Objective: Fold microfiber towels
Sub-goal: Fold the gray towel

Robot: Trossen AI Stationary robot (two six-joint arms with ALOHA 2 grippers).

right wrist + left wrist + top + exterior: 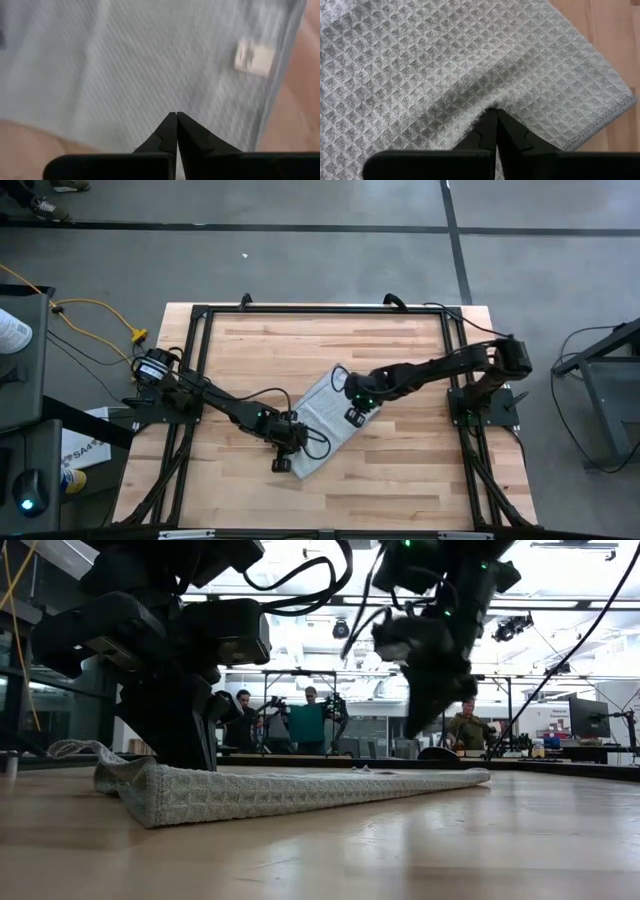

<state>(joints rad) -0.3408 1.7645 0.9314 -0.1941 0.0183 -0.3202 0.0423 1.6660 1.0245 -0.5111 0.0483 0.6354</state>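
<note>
Both jaws are fully closed, holding nothing. On the wooden table (400,380) lies the grey microfiber towel (325,420), flat near the middle. Left gripper (496,112) presses its near end; right gripper (176,115) hovers over its far end, near the white tag (254,58).

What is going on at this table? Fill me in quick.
Two robot arms are working on a grey microfiber towel lying at an angle in the middle of the wooden table. The left gripper is shut, with its tips pressed into the towel near one end. The right gripper is also shut and sits above the other end, near the small white tag. The towel lies mostly flat, one edge bunched up by the left gripper. Several people stand in the room beyond the table.
</note>
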